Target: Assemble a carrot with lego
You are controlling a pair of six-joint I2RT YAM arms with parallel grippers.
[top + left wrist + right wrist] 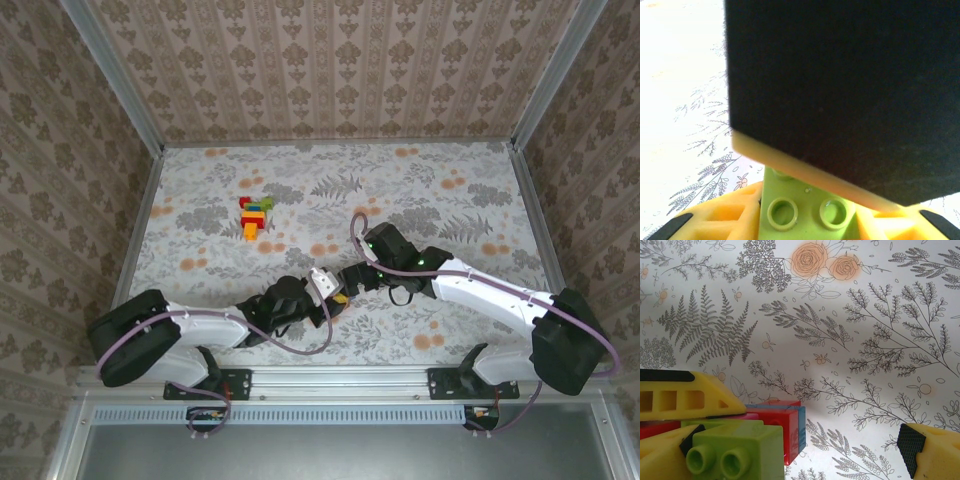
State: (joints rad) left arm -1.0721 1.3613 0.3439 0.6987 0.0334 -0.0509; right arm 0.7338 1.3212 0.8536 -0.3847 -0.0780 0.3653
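My left gripper (pixel 807 222) is shut on a lime green lego brick (pixel 805 210), its studs facing the camera between the yellow fingers (pixel 722 217). In the right wrist view that green brick (pixel 737 452) is joined to red (pixel 777 432), blue (pixel 801 425) and magenta (pixel 742 416) bricks. My right gripper (pixel 797 450) stands open beside this stack, and one of its black-padded fingers (pixel 850 90) looms over the green brick. From above, the two grippers meet at the table's near middle, left (pixel 335 297) and right (pixel 362 275). A small pile of loose lego (pixel 255 215) lies further back on the left.
The table has a floral cloth (pixel 450 200) and is walled by patterned panels on three sides. Open cloth lies to the right of and behind the grippers (pixel 865 340).
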